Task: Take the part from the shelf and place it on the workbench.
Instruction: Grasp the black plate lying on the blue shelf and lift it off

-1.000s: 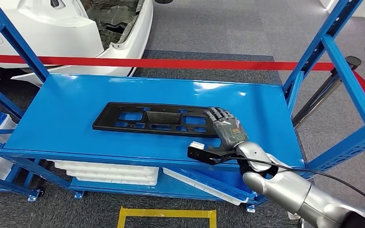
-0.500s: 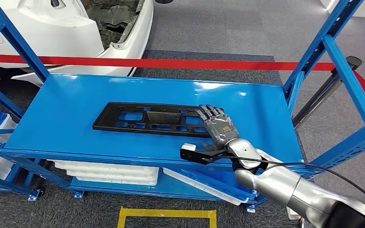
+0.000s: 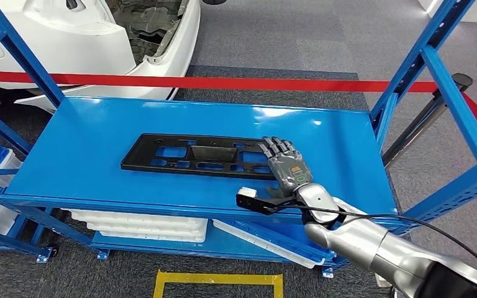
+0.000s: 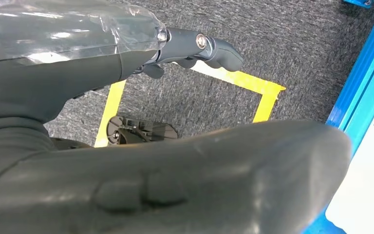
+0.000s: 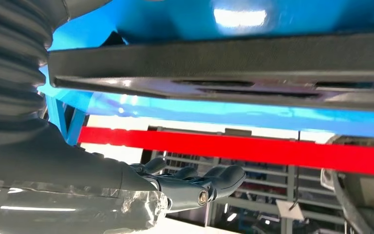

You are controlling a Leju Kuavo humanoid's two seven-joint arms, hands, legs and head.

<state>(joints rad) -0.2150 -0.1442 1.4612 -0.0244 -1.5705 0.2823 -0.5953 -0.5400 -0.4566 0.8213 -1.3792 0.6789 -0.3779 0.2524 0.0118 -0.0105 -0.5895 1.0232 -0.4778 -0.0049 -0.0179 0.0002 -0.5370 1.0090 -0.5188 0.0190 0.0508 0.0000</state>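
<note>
The right hand [image 3: 286,166], fingers spread and holding nothing, rests over the part's [image 3: 202,156] end near the shelf's [image 3: 87,143] front edge, apparently to grasp it.

A taut red barrier tape [image 3: 223,82] runs across behind the rack. Beyond it stands a white car body [image 3: 93,37]. Yellow floor marking tape [image 3: 217,279] lies on grey carpet [image 3: 298,37]. White flat trays [image 3: 143,226] occupy the lower level.
</note>
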